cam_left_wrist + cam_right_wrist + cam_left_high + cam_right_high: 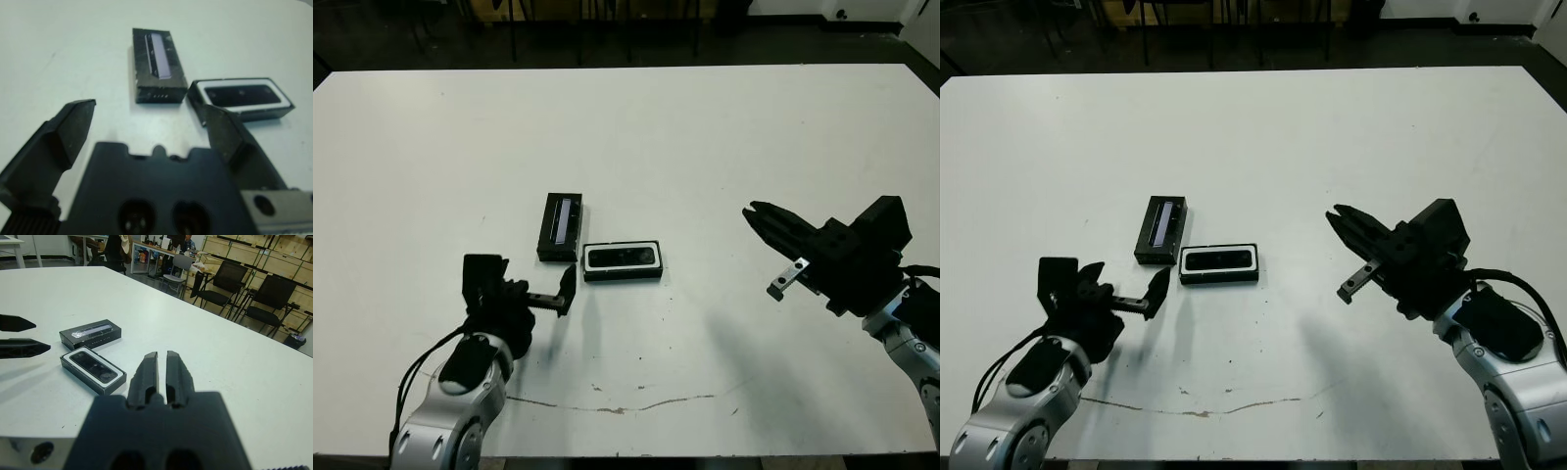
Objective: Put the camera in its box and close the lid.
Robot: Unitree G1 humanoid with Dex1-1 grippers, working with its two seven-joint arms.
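The camera (623, 257) lies flat inside the box (623, 275), a black tray with a white lining, near the table's middle. The lid (560, 226), a black slab with a pale strip, lies on the table just left of and behind the box, apart from it. My left gripper (522, 270) is open and low over the table, in front of the lid, with one fingertip close to the box's left end. It holds nothing. My right gripper (750, 211) is shut and empty, raised well to the right of the box and pointing toward it.
A thin brownish crack line (607, 406) runs along the white table (724, 137) near its front edge. Black chairs (266, 293) and wooden crates (254, 252) stand beyond the table in the right wrist view.
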